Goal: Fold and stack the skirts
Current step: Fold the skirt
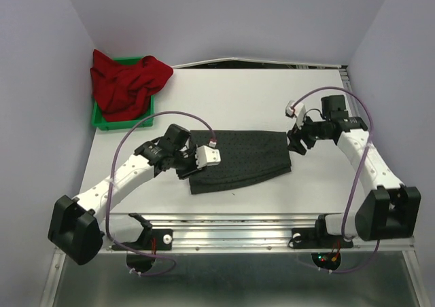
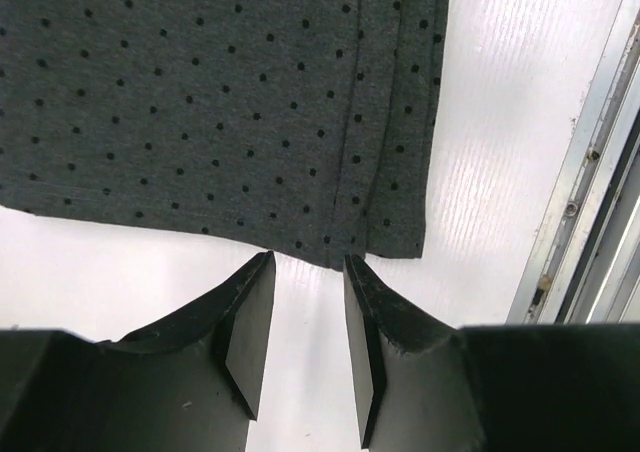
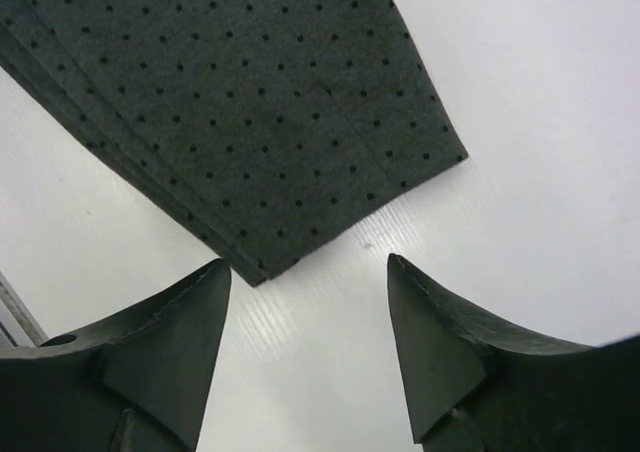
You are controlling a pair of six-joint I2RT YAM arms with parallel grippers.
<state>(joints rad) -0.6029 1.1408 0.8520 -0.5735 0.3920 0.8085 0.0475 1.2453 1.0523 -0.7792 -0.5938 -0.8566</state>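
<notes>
The charcoal dotted skirt (image 1: 238, 160) lies folded flat in the middle of the table. It fills the top of the left wrist view (image 2: 220, 102) and of the right wrist view (image 3: 240, 112). My left gripper (image 1: 192, 172) sits at the skirt's left edge, jaws open a little and empty (image 2: 308, 272), just short of the hem. My right gripper (image 1: 293, 146) is open wide and empty (image 3: 308, 272) beside the skirt's right corner. The red skirt (image 1: 128, 81) lies crumpled over the green bin (image 1: 100, 121) at the back left.
The table's metal front rail (image 1: 238, 225) runs along the near edge, also at the right of the left wrist view (image 2: 590, 172). Purple cables loop over both arms.
</notes>
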